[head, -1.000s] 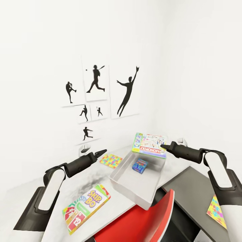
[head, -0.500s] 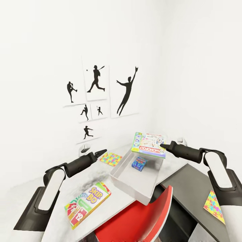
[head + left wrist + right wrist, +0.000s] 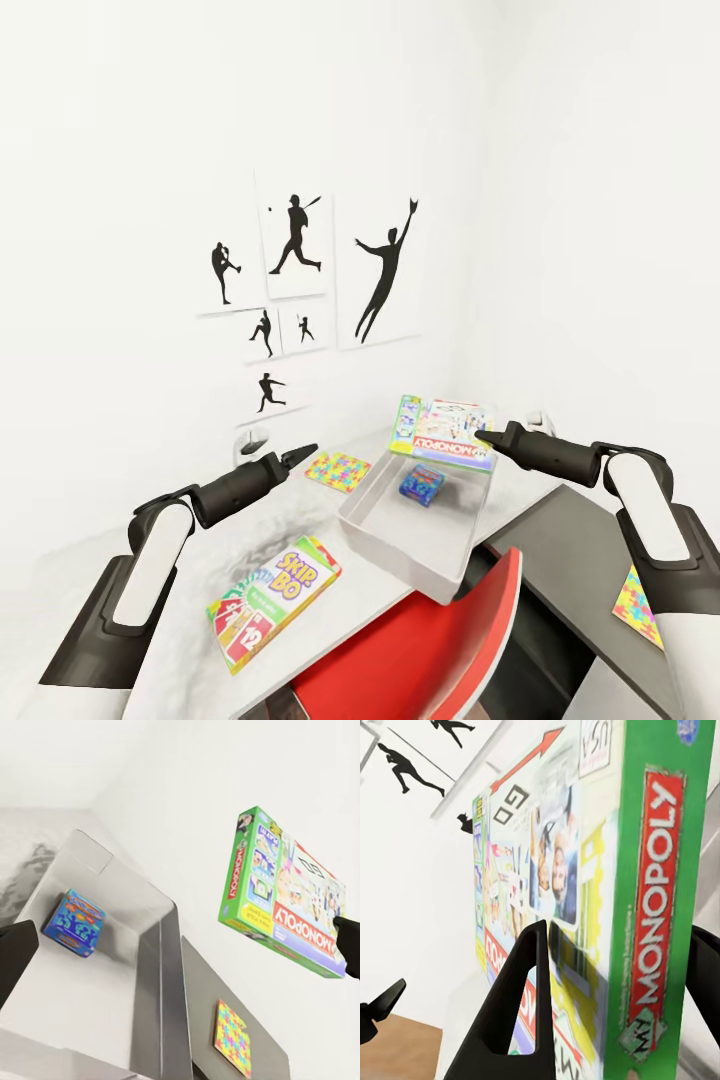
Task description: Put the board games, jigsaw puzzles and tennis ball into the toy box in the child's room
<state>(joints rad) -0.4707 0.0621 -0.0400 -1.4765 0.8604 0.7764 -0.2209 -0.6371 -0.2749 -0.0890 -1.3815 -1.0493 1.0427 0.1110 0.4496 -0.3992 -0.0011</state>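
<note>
My right gripper point(image 3: 485, 437) is shut on the green-edged Monopoly box point(image 3: 445, 432), holding it tilted in the air over the far end of the toy box point(image 3: 385, 545); its fingers point(image 3: 510, 1020) press both faces of the Monopoly box point(image 3: 607, 907). A small blue board game point(image 3: 420, 483) lies inside the toy box point(image 3: 161, 945). The Skip-Bo box point(image 3: 272, 600) and one jigsaw puzzle point(image 3: 337, 469) lie on the table point(image 3: 300, 530). Another jigsaw puzzle point(image 3: 640, 608) lies on the lower dark section. My left gripper point(image 3: 300, 455) hovers open near the first jigsaw. The tennis ball and the bed are out of view.
A red-seated chair point(image 3: 430, 650) stands tucked against the table's near edge, right below the toy box. The dark grey cabinet section point(image 3: 570, 540) sits lower on the right. White walls with black baseball silhouette pictures point(image 3: 300, 280) close off the table's far side.
The whole picture has shifted a little, so the camera moved. Both arms keep the same pose and the Monopoly box stays in my right gripper.
</note>
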